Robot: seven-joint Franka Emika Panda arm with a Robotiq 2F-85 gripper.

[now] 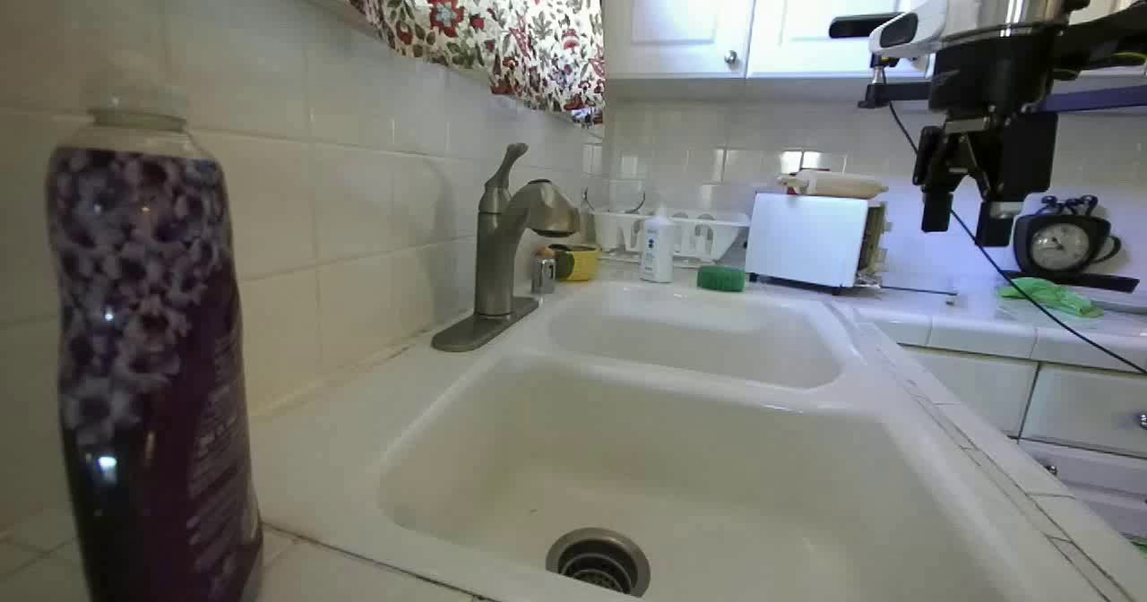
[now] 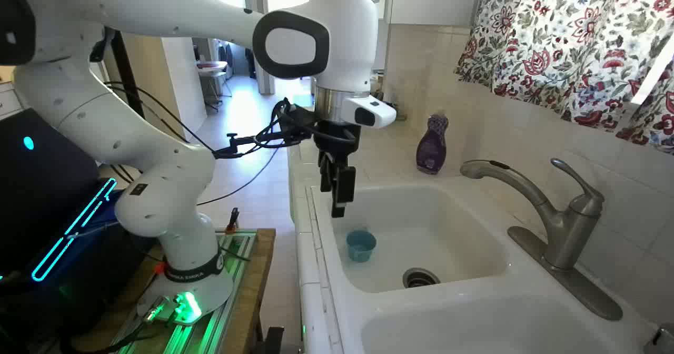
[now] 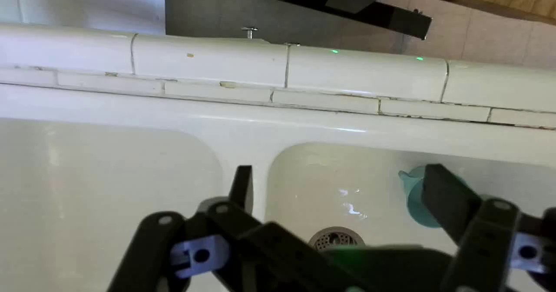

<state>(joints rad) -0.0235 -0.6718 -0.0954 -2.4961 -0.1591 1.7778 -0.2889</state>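
My gripper is open, with its two black fingers wide apart and nothing between them. It hangs above the white double sink, and also shows in both exterior views. A teal cup with a small spout or handle sits in a basin, near the wall on the counter's front side. In the wrist view my right finger partly covers the cup. The cup also shows in an exterior view, below the gripper. It is hidden in the remaining view. A round metal drain lies near the cup.
A metal faucet stands behind the sink. A purple bottle stands on the counter at the sink's end. A green brush, white bottle, dish rack and white toaster-like box stand at the far end.
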